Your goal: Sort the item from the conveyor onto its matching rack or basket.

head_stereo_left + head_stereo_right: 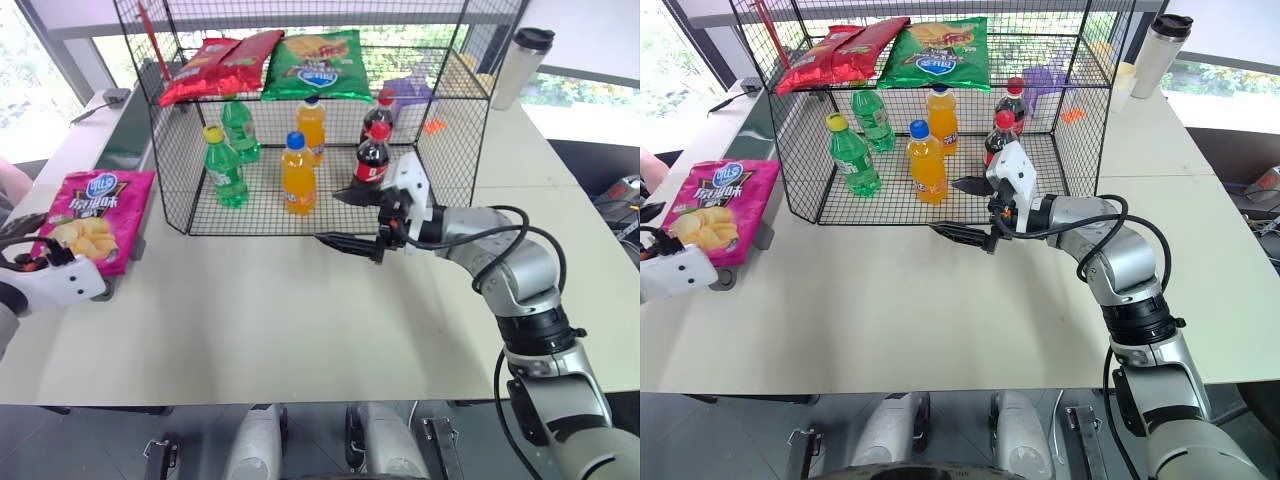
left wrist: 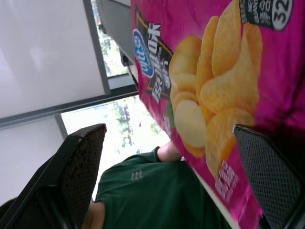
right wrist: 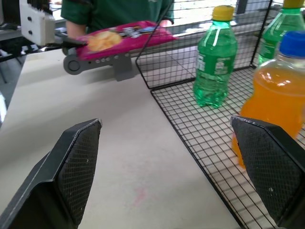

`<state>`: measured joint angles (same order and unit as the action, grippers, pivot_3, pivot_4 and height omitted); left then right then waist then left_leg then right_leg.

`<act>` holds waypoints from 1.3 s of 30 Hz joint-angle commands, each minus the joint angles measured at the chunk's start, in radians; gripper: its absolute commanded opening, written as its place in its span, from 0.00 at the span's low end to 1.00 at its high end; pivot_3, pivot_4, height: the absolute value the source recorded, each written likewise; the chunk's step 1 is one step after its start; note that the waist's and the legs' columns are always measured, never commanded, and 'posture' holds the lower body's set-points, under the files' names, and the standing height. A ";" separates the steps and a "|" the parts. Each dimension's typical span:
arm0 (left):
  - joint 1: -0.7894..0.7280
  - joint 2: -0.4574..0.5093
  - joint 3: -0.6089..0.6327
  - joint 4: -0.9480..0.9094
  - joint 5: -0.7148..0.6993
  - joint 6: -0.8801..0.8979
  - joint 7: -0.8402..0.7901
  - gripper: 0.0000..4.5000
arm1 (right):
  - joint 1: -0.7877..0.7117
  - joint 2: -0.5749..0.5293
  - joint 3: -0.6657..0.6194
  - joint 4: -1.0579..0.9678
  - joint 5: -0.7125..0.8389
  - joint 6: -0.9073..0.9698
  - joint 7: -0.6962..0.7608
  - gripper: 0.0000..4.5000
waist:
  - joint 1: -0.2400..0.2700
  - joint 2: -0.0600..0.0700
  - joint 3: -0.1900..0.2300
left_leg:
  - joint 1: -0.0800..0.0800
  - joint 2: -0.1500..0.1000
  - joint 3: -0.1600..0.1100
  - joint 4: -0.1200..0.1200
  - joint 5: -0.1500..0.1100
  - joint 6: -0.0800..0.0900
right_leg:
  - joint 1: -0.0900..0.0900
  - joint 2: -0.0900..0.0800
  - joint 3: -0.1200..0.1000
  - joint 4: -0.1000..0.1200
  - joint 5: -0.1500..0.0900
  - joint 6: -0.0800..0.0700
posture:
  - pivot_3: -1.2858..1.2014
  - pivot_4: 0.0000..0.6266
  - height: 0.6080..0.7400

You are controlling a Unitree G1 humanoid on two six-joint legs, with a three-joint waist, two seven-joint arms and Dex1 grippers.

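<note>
Two arms reach over the table (image 1: 300, 320). Right hand (image 1: 358, 218) points sideways before the rack (image 1: 310, 130), fingers spread, empty. Left hand (image 1: 28, 240) gapes just short of the pink crisp bag (image 1: 92, 215) lying on the conveyor (image 1: 125, 125).

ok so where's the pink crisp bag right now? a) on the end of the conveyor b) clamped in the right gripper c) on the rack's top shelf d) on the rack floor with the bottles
a: the pink crisp bag lies flat on the end of the conveyor, with the open left gripper just short of it and the open right gripper empty by the rack.
</note>
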<state>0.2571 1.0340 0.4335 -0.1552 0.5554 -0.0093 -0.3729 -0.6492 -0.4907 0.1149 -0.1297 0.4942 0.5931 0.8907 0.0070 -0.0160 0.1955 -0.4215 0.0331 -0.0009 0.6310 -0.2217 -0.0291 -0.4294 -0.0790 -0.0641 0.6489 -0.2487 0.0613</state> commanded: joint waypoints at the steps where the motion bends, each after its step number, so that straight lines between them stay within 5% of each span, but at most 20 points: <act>1: -0.035 -0.010 -0.037 0.018 0.007 0.002 0.002 0.99 | -0.004 0.001 -0.028 -0.028 -0.001 -0.019 -0.009 1.00 | 0.000 0.000 0.000 | 0.000 0.000 0.000 0.000 0.000 0.000 | 0.000 0.000 0.000 0.000 0.000 0.000 | 0.52 0.24 1.00; 13: -0.017 -0.053 -0.018 -0.047 0.047 0.049 0.014 0.99 | -0.001 -0.001 -0.030 -0.019 -0.013 -0.026 -0.020 1.00 | 0.003 0.001 0.000 | 0.003 0.000 0.000 0.000 0.000 0.000 | 0.003 0.000 0.000 0.001 0.000 0.000 | 0.52 0.24 1.00; 21: 0.228 -0.177 0.248 -0.478 0.026 0.228 -0.285 0.99 | -0.006 0.024 -0.018 0.014 -0.011 -0.030 -0.006 1.00 | -0.005 0.000 0.000 | 0.003 0.000 0.000 0.000 0.000 0.000 | 0.002 0.000 0.001 0.000 0.000 0.000 | 0.52 0.24 1.00; 26: 0.353 -0.309 0.282 -0.669 -0.058 0.337 -0.445 0.99 | -0.025 0.038 0.002 0.053 -0.018 -0.039 0.029 1.00 | -0.015 0.000 0.000 | 0.003 0.000 0.000 0.000 0.000 0.000 | 0.002 0.000 0.001 0.000 -0.001 -0.002 | 0.52 0.24 1.00; 39: 0.297 -0.297 0.154 -0.507 0.078 0.306 -0.339 0.99 | -0.014 0.041 -0.014 0.058 -0.043 -0.049 0.014 1.00 | -0.018 0.000 -0.001 | 0.003 0.000 -0.001 0.001 0.000 0.000 | 0.003 0.001 0.002 0.000 -0.002 -0.004 | 0.52 0.24 1.00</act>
<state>0.5640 0.7266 0.5956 -0.6736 0.5929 0.3107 -0.7498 -0.6629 -0.4488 0.1293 -0.0352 0.4493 0.5567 0.9130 -0.0113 -0.0163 0.1949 -0.4189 0.0330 -0.0022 0.6323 -0.2217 -0.0288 -0.4267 -0.0776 -0.0624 0.6492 -0.2508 0.0576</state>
